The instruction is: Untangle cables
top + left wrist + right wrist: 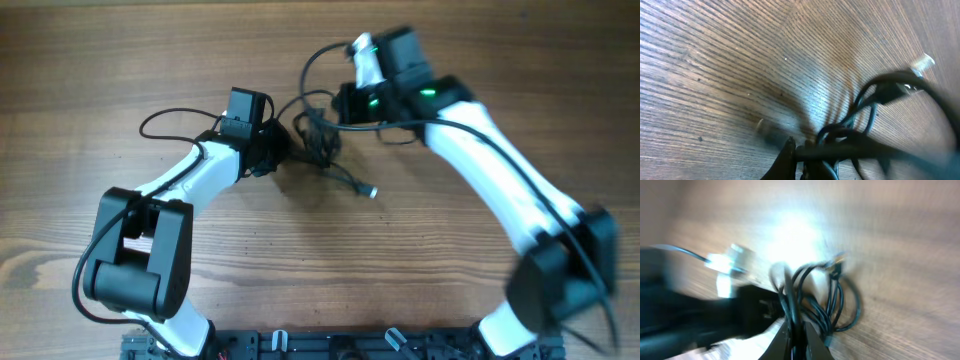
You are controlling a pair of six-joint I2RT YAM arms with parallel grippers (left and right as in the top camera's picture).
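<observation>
While the cables (322, 140) are sitting as a knot of thin black loops near the far middle of the table (100, 60), one loose strand trailing toward the table's near edge with a small silvery plug (372, 192), we are pinching strands with both the left gripper (797, 154) and the right gripper (796, 332), each pressed together.

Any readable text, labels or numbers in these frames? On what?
None readable.
No print shows on the cables, the left arm, the right arm or the wooden table.
The green lights on the right arm are plain lamps, no characters.
Both wrist views are blurred; any fine print there could not be read.
</observation>
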